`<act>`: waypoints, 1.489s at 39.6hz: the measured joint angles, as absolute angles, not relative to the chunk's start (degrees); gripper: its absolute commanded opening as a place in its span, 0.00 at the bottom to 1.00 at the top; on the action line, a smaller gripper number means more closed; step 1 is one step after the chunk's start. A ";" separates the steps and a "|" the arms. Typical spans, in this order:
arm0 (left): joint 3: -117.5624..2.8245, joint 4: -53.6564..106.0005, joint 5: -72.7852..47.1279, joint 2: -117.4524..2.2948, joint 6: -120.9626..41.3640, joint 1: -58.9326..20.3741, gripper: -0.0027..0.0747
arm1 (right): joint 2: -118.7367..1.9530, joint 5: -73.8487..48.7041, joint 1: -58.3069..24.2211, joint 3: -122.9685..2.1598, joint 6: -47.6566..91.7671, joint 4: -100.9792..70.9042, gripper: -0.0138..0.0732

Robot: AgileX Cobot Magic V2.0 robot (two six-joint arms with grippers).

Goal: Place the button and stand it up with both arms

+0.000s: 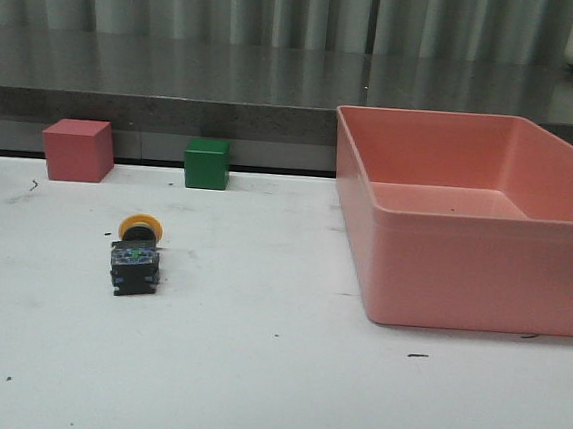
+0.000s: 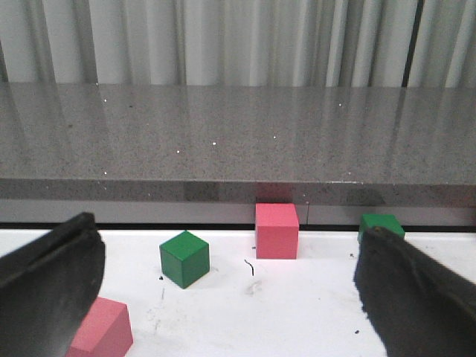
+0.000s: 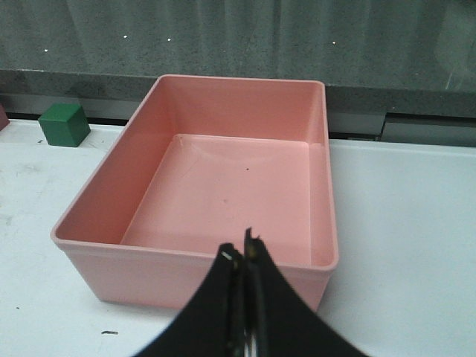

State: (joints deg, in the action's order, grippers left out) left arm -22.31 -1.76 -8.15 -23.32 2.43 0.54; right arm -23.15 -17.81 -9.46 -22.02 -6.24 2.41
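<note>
The button [image 1: 136,254] lies on its side on the white table [image 1: 253,372], left of the pink bin [image 1: 467,215], yellow cap pointing far (so it wants standing up). The left gripper [image 2: 223,297] hangs spread wide, holding nothing; the right gripper [image 3: 244,256] is clenched empty near the bin.

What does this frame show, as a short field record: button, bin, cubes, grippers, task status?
button: lying on its side on the table, yellow cap toward the back
bin: pink, nothing visible inside, right of the button
cubes: pink cube and green cube at the table's back edge; further cubes in the left wrist view
left gripper: open, holding nothing
right gripper: shut, holding nothing, in front of the bin
status: button not yet stood up
</note>
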 measured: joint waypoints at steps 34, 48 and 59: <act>-49.10 11.74 -21.71 -72.84 2.56 -27.69 0.88 | -23.15 -17.81 -9.46 -22.02 -6.24 2.41 0.08; -65.72 6.39 -37.30 -92.64 14.73 -27.69 0.88 | -23.15 -17.68 -9.46 -22.02 -6.24 2.41 0.08; -74.30 -1.56 -45.62 -101.48 23.57 -27.45 0.88 | -23.15 -17.68 -9.46 -22.02 -6.24 2.41 0.08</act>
State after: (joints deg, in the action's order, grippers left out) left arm -74.30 -1.56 -45.62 -101.48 23.57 -27.45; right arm -23.15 -17.68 -9.46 -22.02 -6.24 2.41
